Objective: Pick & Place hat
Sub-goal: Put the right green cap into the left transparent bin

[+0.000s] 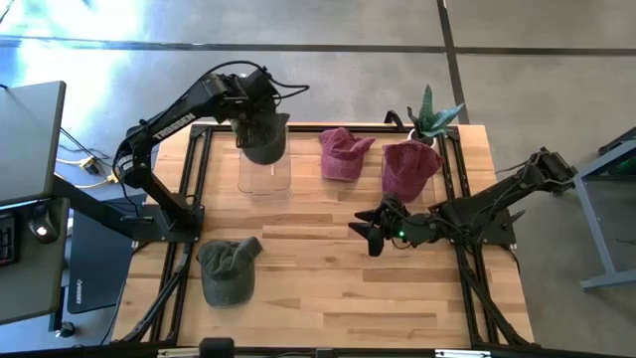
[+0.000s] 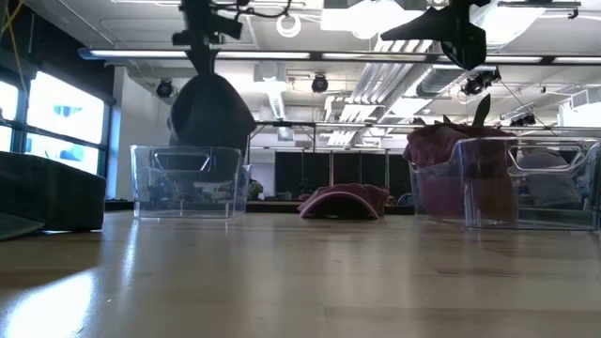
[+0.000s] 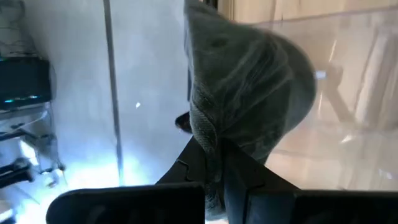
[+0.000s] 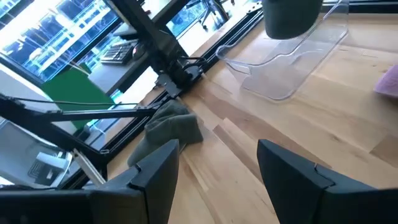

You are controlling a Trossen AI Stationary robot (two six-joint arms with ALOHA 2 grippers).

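My left gripper is shut on a grey-green hat that hangs over a clear plastic bin at the table's far left; the hat also shows in the low view and the left wrist view. A second grey-green hat lies on the table near the left front. A maroon hat lies on the table at the far middle. Another maroon hat sits in a clear bin at the far right. My right gripper is open and empty above the table's middle. My left gripper pinches a gathered fold of the hat's fabric between its two fingers, coming from above and pointing down. The hat hangs below the fingers, lifted clear of the table, with its lower part level with the bin's rim.
A potted plant stands at the far right corner. Black frame rails run along the table's left and right sides. A dark monitor and desk stand beyond the left edge. Bare wood lies at the table's front middle.
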